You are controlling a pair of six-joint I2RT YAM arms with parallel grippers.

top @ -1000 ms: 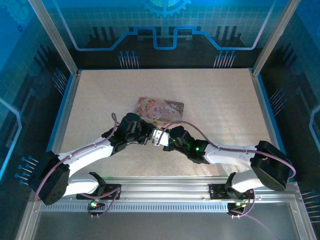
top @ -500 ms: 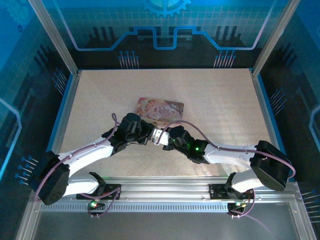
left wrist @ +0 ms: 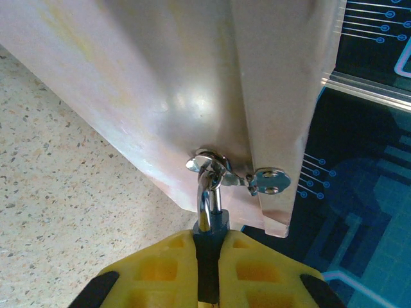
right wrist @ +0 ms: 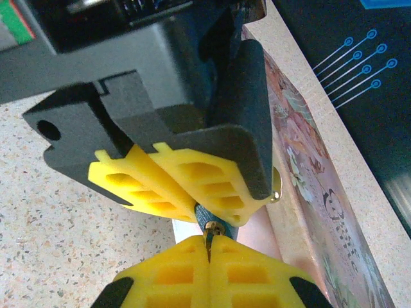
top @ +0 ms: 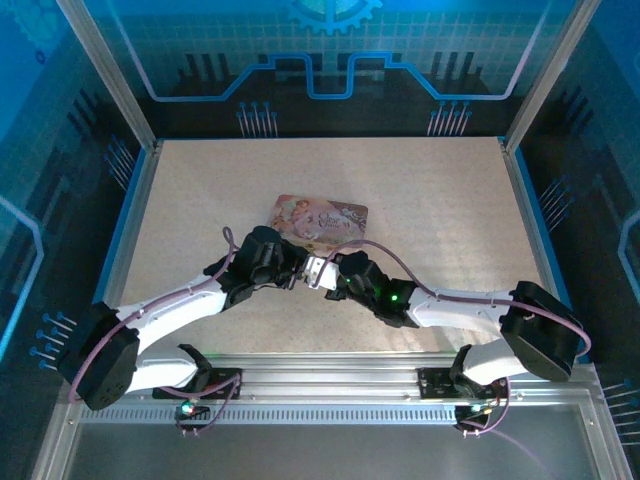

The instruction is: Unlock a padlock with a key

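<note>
Left gripper (left wrist: 207, 242), right gripper (right wrist: 209, 249): closed, tip-to-tip.

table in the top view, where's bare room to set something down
Free: the far strip of table behind the pink tin, and both sides flanking the arms. Crowded: the centre, where left gripper and right gripper meet.

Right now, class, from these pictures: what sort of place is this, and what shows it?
Probably a robot lab test cell: a left arm and a right arm bolted to a metal rail, a speckled table boxed in by metal posts and blue circuit-pattern panels.
</note>
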